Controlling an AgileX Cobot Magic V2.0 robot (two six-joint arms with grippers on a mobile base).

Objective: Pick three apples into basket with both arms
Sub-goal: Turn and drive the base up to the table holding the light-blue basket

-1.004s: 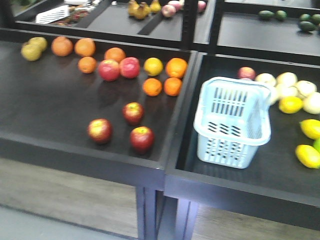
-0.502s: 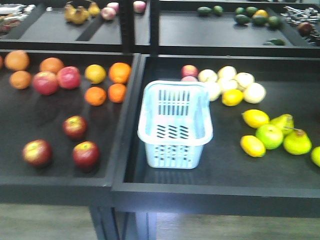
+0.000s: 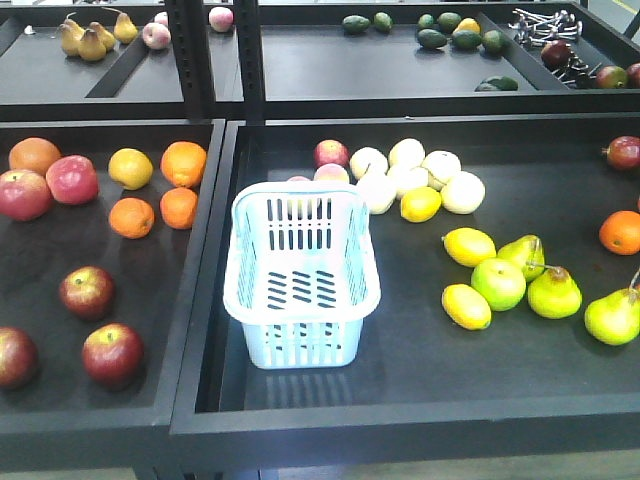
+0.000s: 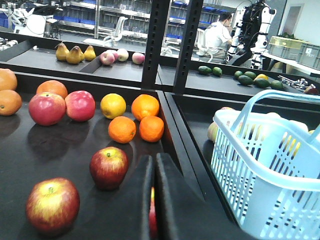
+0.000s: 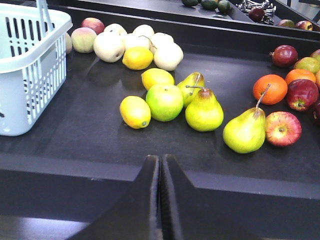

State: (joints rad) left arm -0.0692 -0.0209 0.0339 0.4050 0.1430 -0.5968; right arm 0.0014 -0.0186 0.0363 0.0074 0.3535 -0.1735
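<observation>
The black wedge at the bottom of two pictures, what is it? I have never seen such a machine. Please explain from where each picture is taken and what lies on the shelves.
This is a robot with two arms. The black wedge is an arm's jaws, seen by a camera mounted on that wrist. Both pairs are shut and hold nothing. The front view looks down on two dark shelf trays. In the left tray lie three dark red apples, with oranges and brighter apples behind them. In the right tray stands an empty pale blue basket, with lemons and pears to its side. The left wrist view faces the apples, and the right wrist view faces the pears.
</observation>
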